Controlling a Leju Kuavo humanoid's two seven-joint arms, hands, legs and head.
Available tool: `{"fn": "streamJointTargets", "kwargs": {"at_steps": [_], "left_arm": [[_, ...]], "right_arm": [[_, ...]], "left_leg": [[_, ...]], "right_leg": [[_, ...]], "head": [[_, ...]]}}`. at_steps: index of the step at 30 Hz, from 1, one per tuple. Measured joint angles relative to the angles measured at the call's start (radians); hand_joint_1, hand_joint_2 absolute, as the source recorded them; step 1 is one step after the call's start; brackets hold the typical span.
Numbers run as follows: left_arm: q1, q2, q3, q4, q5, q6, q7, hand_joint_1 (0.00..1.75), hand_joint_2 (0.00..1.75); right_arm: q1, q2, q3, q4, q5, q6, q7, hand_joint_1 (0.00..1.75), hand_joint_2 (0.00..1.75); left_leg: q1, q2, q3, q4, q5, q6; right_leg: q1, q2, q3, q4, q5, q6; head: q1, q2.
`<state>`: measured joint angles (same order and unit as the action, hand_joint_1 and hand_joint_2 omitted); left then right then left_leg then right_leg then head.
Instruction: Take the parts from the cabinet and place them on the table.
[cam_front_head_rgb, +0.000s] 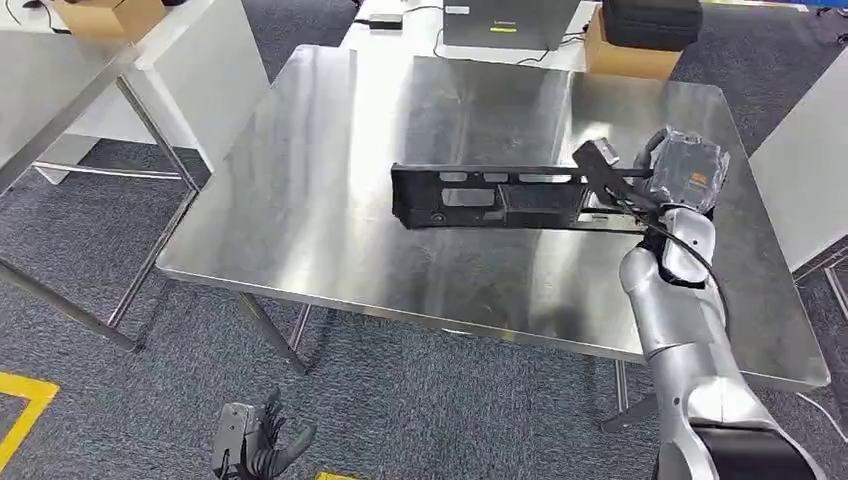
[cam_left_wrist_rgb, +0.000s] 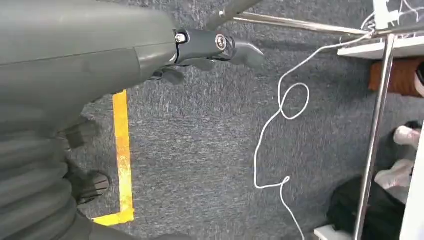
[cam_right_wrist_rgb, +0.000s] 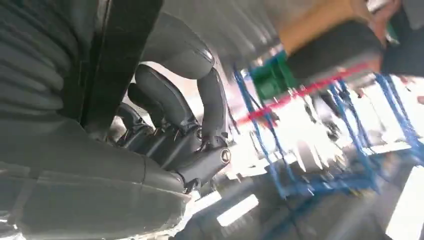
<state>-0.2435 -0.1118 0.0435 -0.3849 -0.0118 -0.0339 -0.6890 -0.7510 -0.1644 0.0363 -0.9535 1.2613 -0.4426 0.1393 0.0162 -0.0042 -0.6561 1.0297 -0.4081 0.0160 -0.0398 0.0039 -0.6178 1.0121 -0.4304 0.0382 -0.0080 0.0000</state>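
A long black metal part (cam_front_head_rgb: 490, 197) with cut-outs lies lengthwise over the steel table (cam_front_head_rgb: 330, 230), its left end near the middle of the tabletop. My right hand (cam_front_head_rgb: 685, 175) grips its right end above the table's right side. The right wrist view shows dark fingers (cam_right_wrist_rgb: 165, 107) curled around the black part (cam_right_wrist_rgb: 120, 55). My left hand (cam_front_head_rgb: 260, 440) hangs low beside my body over the carpet, holding nothing; its fingers (cam_left_wrist_rgb: 215, 47) look loosely apart in the left wrist view.
A cardboard box with a black case (cam_front_head_rgb: 640, 40) and a laptop (cam_front_head_rgb: 505, 25) stand beyond the table's far edge. A white table (cam_front_head_rgb: 60, 90) stands at the left. A white cable (cam_left_wrist_rgb: 280, 130) and yellow floor tape (cam_left_wrist_rgb: 122, 160) lie on the grey carpet.
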Motion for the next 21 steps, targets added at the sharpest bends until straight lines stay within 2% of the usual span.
{"fn": "streamJointTargets", "kwargs": {"at_steps": [2, 3, 4, 5, 6, 7, 8, 9, 10, 11, 12, 14, 15, 16, 17, 18, 21], "left_arm": [[-0.002, 0.0, -0.006, 0.003, 0.0, -0.015, 0.007, 0.0, 1.75], [-0.002, 0.0, -0.006, 0.003, 0.0, -0.02, 0.01, 0.0, 1.75], [-0.003, 0.0, -0.007, 0.003, 0.002, -0.023, 0.013, 0.0, 1.75], [-0.003, -0.001, -0.007, 0.003, 0.003, -0.028, 0.015, 0.0, 1.75], [-0.007, -0.002, -0.008, 0.003, 0.004, -0.03, 0.016, 0.0, 1.75], [-0.011, -0.001, -0.008, 0.003, 0.007, -0.034, 0.018, 0.0, 1.75], [-0.011, -0.002, -0.009, 0.004, 0.008, -0.04, 0.018, 0.0, 1.75], [-0.011, -0.002, -0.011, 0.004, 0.008, -0.042, 0.02, 0.0, 1.75], [-0.01, -0.002, -0.015, 0.006, 0.008, -0.044, 0.022, 0.0, 1.75], [-0.01, -0.002, -0.016, 0.007, 0.008, -0.047, 0.022, 0.0, 1.75], [-0.01, -0.002, -0.016, 0.008, 0.009, -0.047, 0.022, 0.0, 1.75], [-0.012, -0.002, -0.017, 0.009, 0.01, -0.05, 0.023, 0.0, 1.75], [-0.013, -0.002, -0.02, 0.009, 0.01, -0.05, 0.024, 0.0, 1.75], [-0.013, -0.002, -0.022, 0.011, 0.011, -0.049, 0.025, 0.0, 1.75], [-0.013, -0.002, -0.023, 0.012, 0.011, -0.051, 0.026, 0.0, 1.75], [-0.013, -0.002, -0.023, 0.013, 0.011, -0.06, 0.028, 0.0, 1.75], [-0.013, -0.002, -0.025, 0.018, 0.02, -0.069, 0.033, 0.0, 1.75]], "right_arm": [[-0.028, -0.003, -0.02, 0.044, -0.052, 0.008, -0.016, 1.75, 1.75], [-0.03, -0.006, -0.023, 0.05, -0.061, 0.008, -0.02, 1.75, 1.75], [-0.033, -0.009, -0.023, 0.056, -0.067, 0.008, -0.021, 1.75, 1.75], [-0.035, -0.013, -0.024, 0.065, -0.07, 0.007, -0.021, 1.75, 1.75], [-0.041, -0.015, -0.024, 0.072, -0.075, 0.006, -0.022, 1.75, 1.75], [-0.046, -0.019, -0.025, 0.081, -0.08, 0.003, -0.023, 1.75, 1.75], [-0.046, -0.023, -0.024, 0.087, -0.081, 0.0, -0.025, 1.75, 1.75], [-0.046, -0.024, -0.024, 0.093, -0.084, -0.002, -0.025, 1.75, 1.75], [-0.046, -0.027, -0.024, 0.1, -0.086, -0.003, -0.025, 1.75, 1.75], [-0.046, -0.029, -0.024, 0.105, -0.086, -0.003, -0.025, 1.75, 1.75], [-0.047, -0.03, -0.024, 0.108, -0.085, -0.004, -0.026, 1.75, 1.75], [-0.053, -0.032, -0.023, 0.11, -0.084, -0.012, -0.026, 1.75, 1.75], [-0.058, -0.034, -0.022, 0.112, -0.081, -0.024, -0.027, 1.75, 1.75], [-0.062, -0.034, -0.021, 0.114, -0.08, -0.035, -0.028, 1.75, 1.75], [-0.065, -0.034, -0.02, 0.115, -0.076, -0.045, -0.028, 0.0, 1.75], [-0.066, -0.035, -0.019, 0.117, -0.073, -0.05, -0.027, 0.0, 1.75], [-0.072, -0.036, -0.01, 0.117, -0.054, -0.068, -0.018, 0.0, 1.75]], "left_leg": [[-0.006, -0.002, -0.002, -0.002, -0.007, 0.006], [-0.011, -0.004, -0.001, -0.002, -0.008, 0.013], [-0.015, -0.005, 0.004, -0.009, -0.004, 0.021], [-0.007, -0.003, 0.016, -0.024, 0.004, 0.033], [-0.012, -0.004, 0.018, -0.025, 0.004, 0.042], [-0.015, -0.004, 0.018, -0.025, 0.002, 0.05], [-0.017, -0.004, 0.018, -0.025, 0.001, 0.053], [-0.019, -0.004, 0.018, -0.024, -0.001, 0.055], [-0.022, -0.005, 0.019, -0.024, -0.001, 0.056], [-0.026, -0.007, 0.02, -0.024, -0.002, 0.057], [-0.029, -0.008, 0.023, -0.023, -0.003, 0.058], [-0.032, -0.011, 0.027, -0.021, -0.007, 0.056], [-0.038, -0.011, 0.025, -0.02, -0.01, 0.053], [-0.042, -0.012, 0.023, -0.017, -0.012, 0.049], [-0.043, -0.012, 0.023, -0.014, -0.015, 0.051], [-0.042, -0.012, 0.024, -0.013, -0.019, 0.064], [-0.039, -0.01, 0.026, -0.015, -0.019, 0.062]], "right_leg": [[0.001, 0.0, -0.002, -0.003, 0.0, 0.012], [0.001, -0.001, 0.001, -0.009, 0.001, 0.021], [0.004, -0.001, 0.007, -0.015, 0.002, 0.032], [0.002, -0.005, -0.004, 0.0, -0.006, 0.034], [0.005, -0.004, -0.021, 0.038, -0.028, 0.025], [0.005, -0.004, -0.055, 0.112, -0.061, 0.014], [0.005, -0.004, -0.101, 0.199, -0.095, 0.007], [0.009, -0.003, -0.143, 0.274, -0.119, 0.005], [0.014, -0.003, -0.165, 0.313, -0.123, 0.01], [0.015, -0.003, -0.163, 0.299, -0.11, 0.015], [0.015, -0.003, -0.134, 0.239, -0.079, 0.022], [0.017, -0.004, -0.041, 0.046, -0.003, 0.03], [0.021, -0.003, -0.018, -0.002, 0.007, 0.02], [0.028, -0.003, -0.008, -0.006, 0.014, 0.01], [0.022, -0.004, -0.008, -0.008, 0.016, 0.006], [0.021, -0.003, -0.008, -0.007, 0.015, 0.006], [0.026, -0.001, -0.007, -0.008, 0.013, 0.003]], "head": [[0.001, 0.0], [0.001, 0.0], [0.001, 0.0], [0.003, 0.0], [0.002, 0.0], [0.005, 0.0], [0.005, 0.0], [0.006, 0.0], [0.01, 0.0], [0.009, 0.0], [0.01, 0.0], [0.01, 0.0], [0.009, 0.0], [0.008, 0.0], [0.006, 0.0], [0.007, 0.0], [0.006, 0.0]]}}
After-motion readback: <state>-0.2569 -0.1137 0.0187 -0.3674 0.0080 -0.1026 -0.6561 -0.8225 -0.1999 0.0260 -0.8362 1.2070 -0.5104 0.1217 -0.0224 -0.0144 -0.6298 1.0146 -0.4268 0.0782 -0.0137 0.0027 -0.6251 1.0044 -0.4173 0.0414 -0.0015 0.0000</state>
